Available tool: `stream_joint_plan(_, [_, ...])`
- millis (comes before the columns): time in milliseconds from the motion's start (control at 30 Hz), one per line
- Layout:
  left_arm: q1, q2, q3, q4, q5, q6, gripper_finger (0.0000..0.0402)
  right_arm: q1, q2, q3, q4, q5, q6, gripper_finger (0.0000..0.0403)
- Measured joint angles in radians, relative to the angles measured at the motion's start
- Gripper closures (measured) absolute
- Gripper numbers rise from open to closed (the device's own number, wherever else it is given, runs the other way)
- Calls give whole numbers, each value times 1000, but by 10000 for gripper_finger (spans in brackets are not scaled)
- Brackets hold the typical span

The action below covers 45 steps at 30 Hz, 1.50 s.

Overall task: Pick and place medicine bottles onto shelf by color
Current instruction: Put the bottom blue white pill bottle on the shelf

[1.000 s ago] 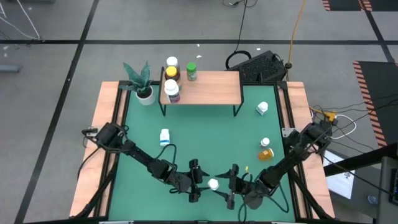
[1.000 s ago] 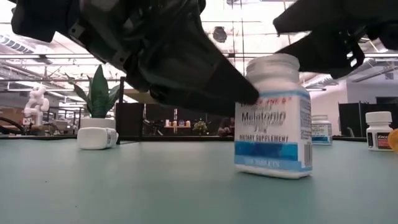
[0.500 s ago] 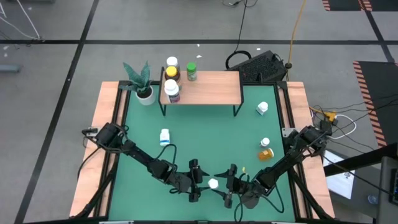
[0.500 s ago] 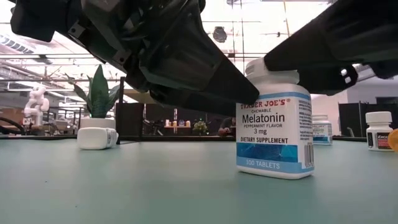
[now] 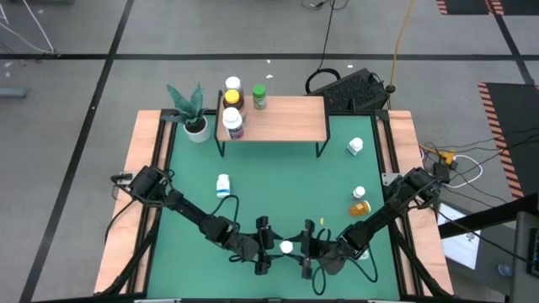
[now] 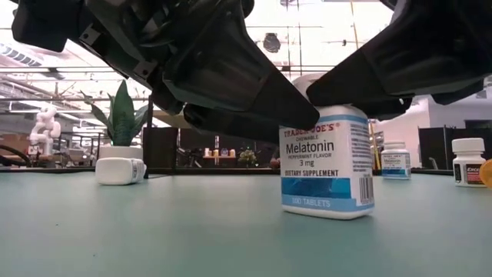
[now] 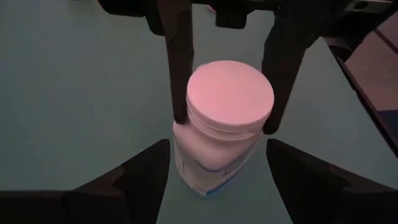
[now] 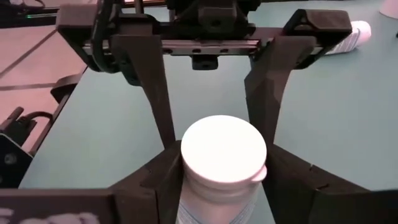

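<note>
A white Melatonin bottle point(image 6: 327, 165) with a white cap point(image 5: 287, 247) stands on the green table near its front edge, between my two grippers. My right gripper point(image 5: 305, 248) comes at it from the right and is shut on its top. My left gripper point(image 5: 268, 246) faces it from the left. It is open, with its fingers point(image 7: 146, 177) on either side of the bottle and clear of it. The shelf point(image 5: 282, 119) stands at the far side with several bottles point(image 5: 232, 109) at its left end. My right gripper pinches the bottle at its cap and neck point(image 7: 191, 118) between its two fingers point(image 7: 177, 74), one on each side. The fingers come from the table's right, slanting a little downward. The bottle stands nearly upright with its base on the table point(image 6: 323, 211).
A white bottle point(image 5: 222, 185) lies left of centre. On the right are a white bottle point(image 5: 354, 146), a white-capped one point(image 5: 359, 194) and an orange one point(image 5: 360, 209). A potted plant point(image 5: 194, 118) stands left of the shelf. A small yellow bit point(image 5: 322, 223) lies near my right gripper.
My right gripper has moved toward the table's left and a little down, and its fingers have come onto the bottle's cap. The bottle has slid slightly toward the table's left and turned a little about its axis, staying on the table.
</note>
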Motion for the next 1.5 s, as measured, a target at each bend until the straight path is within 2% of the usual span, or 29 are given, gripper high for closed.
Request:
stream_joint_plan(233, [-2, 0, 0, -3, 4, 11, 131, 0, 0, -1, 6, -12, -54, 220])
stream_joint_plan(300, [-3, 0, 0, -3, 33, 14, 131, 0, 1, -1, 19, -18, -92, 221])
stream_joint_plan(533, [-5, 0, 0, -1, 73, 57, 131, -8, 2, -3, 80, -162, -178, 221])
stream_joint_plan(767, [-6, 8, 0, 4, 151, 63, 130, -25, 2, -3, 87, -177, -207, 221])
stream_joint_plan(1067, [-3, 44, 0, 23, 156, 94, 130, -31, 4, -3, 112, -197, -245, 221])
stream_joint_plan(1333, [7, 65, 0, 151, 156, 159, 130, -32, 4, -4, 130, -197, -271, 221])
stream_joint_plan(1500, [9, 68, 0, 162, 183, 185, 131, -32, 4, -4, 137, -197, -277, 221])
